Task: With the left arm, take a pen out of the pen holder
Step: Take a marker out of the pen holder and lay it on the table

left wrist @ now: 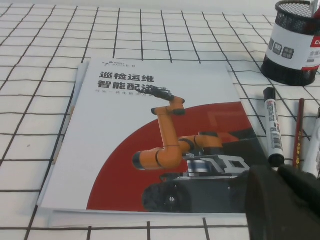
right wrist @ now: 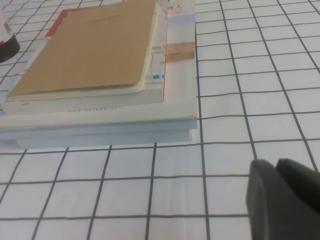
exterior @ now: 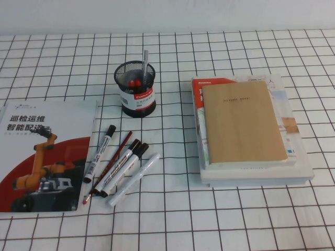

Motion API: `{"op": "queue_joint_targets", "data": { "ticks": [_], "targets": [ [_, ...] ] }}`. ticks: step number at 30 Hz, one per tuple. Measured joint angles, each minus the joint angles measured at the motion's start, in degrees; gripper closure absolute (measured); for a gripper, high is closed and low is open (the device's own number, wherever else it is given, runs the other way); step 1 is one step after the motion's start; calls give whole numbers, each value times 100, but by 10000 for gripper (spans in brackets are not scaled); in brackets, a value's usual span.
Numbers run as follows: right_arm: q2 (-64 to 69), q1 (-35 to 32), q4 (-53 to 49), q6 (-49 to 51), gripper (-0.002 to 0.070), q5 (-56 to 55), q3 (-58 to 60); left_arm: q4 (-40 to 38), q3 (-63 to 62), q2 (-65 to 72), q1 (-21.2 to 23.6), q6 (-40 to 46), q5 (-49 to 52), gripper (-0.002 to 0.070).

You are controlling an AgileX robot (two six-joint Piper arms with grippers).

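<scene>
While the pen (exterior: 145, 60) stands upright, left hand (left wrist: 275, 176) by markers (exterior: 118, 167), right hand (right wrist: 276, 171) by books (exterior: 243, 123), hang closed, empty.

A black mesh pen holder (exterior: 137, 90) stands about midway across the grid-clothed table (exterior: 209, 219), toward its far edge, with one silver pen (exterior: 145, 58) upright in it. Against the left edge lies a brochure (exterior: 47, 130) showing an orange robot arm. Just beside its right side, three black-capped markers (exterior: 99, 152), a red pencil (exterior: 111, 163) and a clear pen (exterior: 134, 179) lie slanted side by side. Toward the right edge sits a stack of books (exterior: 256, 170) with a tan notebook (exterior: 243, 123) on top.
</scene>
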Motion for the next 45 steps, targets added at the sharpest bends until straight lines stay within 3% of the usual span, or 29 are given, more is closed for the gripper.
{"op": "queue_joint_targets", "data": {
  "ticks": [3, 10, 14, 21, 29, 39, 45],
  "targets": [
    [0, 0, 0, 0, 690, 0, 0, 0, 0, 0, 0, -158, -132, 675],
    [0, 0, 0, 0, 690, 0, 0, -637, 9, 0, 0, -1401, -1232, 675],
    [0, 0, 0, 0, 690, 0, 0, -698, 9, 0, 0, -1526, -1655, 675],
    [0, 0, 0, 0, 691, 0, 0, -628, 9, 0, 0, -1573, -1659, 675],
    [0, 0, 0, 0, 690, 0, 0, -628, -913, 1112, 0, -1656, -674, 675],
    [0, 0, 0, 0, 690, 0, 0, -689, -2687, 3406, 0, -545, 106, 675],
    [0, 0, 0, 0, 690, 0, 0, -1708, -3738, 4780, -14, 995, 646, 675]
  ]
}}
